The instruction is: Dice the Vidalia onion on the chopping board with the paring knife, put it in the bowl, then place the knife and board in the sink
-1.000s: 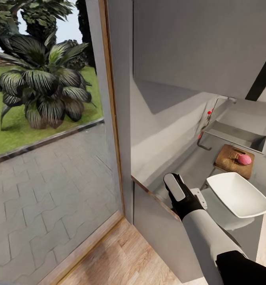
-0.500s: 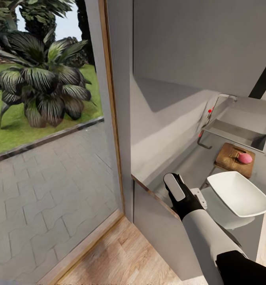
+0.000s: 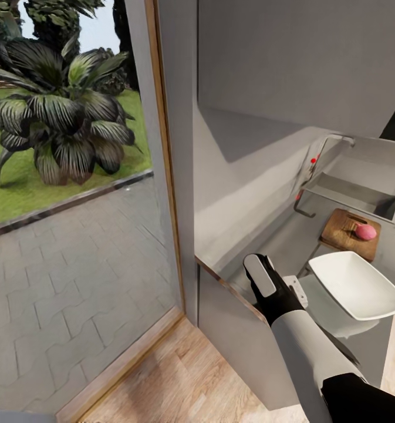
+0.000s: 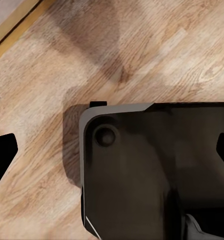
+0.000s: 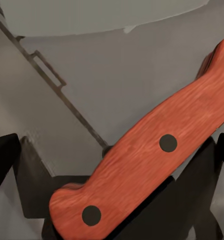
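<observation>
— Why do we stand where we do, with the counter [image 3: 273, 249] running away ahead of our right pincer [image 3: 266, 281]?

— We judge we are lined up to work along it. Farthest beyond the pincer is the sink [image 3: 353, 197], a grey basin with its tap at the wall side. Nearer is the chopping board [image 3: 341, 230], dark brown with visible grain, and the onion [image 3: 365, 232] already lies on it, pinkish and round. So lifting it out of the sink looks done, and dicing not begun.

— And the bowl [image 3: 355, 285]?

— White, shallow, squarish, just beside the pincer, between it and the board, handy for the diced pieces.

— The knife [image 5: 147, 155]?

— In the right wrist view its red wooden handle with two dark rivets lies slantwise between the right pincer's open dark fingers [image 5: 192, 185], not yet pinched. The blade we cannot see.

— The left pincer [image 4: 112, 150]?

— Spread over the wooden floor [image 4: 52, 65], holding nothing, above the dark base [image 4: 157, 175].
</observation>
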Robot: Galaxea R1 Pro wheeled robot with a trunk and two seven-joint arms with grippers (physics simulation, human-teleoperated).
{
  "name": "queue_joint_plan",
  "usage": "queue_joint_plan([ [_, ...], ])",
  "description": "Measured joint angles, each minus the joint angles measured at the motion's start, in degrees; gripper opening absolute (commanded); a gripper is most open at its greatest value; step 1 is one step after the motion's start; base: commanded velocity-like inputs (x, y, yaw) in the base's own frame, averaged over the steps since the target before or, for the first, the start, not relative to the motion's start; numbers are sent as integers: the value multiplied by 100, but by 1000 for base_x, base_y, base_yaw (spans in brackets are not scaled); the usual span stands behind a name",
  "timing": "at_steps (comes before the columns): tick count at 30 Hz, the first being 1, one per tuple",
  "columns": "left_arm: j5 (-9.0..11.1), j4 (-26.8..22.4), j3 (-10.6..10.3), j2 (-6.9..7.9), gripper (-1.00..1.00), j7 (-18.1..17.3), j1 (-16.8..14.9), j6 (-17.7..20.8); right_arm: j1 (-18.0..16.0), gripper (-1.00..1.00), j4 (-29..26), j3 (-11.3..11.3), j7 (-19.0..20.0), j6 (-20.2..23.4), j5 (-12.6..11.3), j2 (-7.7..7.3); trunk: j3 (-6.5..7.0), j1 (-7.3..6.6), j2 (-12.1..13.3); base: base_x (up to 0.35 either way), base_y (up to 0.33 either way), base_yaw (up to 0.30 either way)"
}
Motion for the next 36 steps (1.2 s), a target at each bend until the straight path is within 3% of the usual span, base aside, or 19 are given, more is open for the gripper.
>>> queue_joint_plan([
  [27,0,36,-1,-4,100,-2,-3,0,0,100,17,-2,18,7,-9,1,15,2,2,0,0,-4],
  [28,0,36,-1,-3,100,-2,-3,0,0,-100,17,-2,18,7,-8,1,15,2,2,0,0,0],
  [36,0,35,0,-2,100,-2,0,0,0,-100,19,1,25,22,-18,-1,15,1,1,0,0,0],
])
